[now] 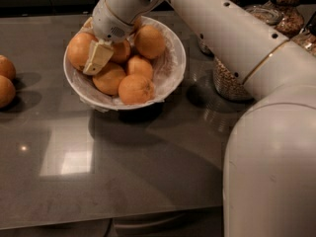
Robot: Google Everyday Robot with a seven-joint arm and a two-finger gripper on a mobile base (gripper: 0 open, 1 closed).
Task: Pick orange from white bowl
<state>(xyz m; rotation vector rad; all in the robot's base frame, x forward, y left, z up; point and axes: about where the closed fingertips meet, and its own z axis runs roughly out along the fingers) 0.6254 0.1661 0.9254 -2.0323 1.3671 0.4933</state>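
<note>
- The gripper (97,62) is down inside the white bowl (174,69), on the pile's left side; whether it is apart or clamped cannot be told.
- Its pale tip lies against the orange (78,48), at that fruit's right flank.
- The orange is large, round and deep-coloured, resting against the bowl's left wall, with smaller oranges (136,88) packed beside it.
- The bowl sits towards the bench's (123,181) back edge.
- Two loose oranges (6,78) lie at the left edge; glass jars (226,80) stand towards the right back corner.
- The front half is open surface.

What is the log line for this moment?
pincer: down in wide white bowl, beside large round orange fruit | grasp: unclear | fruit: not lifted
</note>
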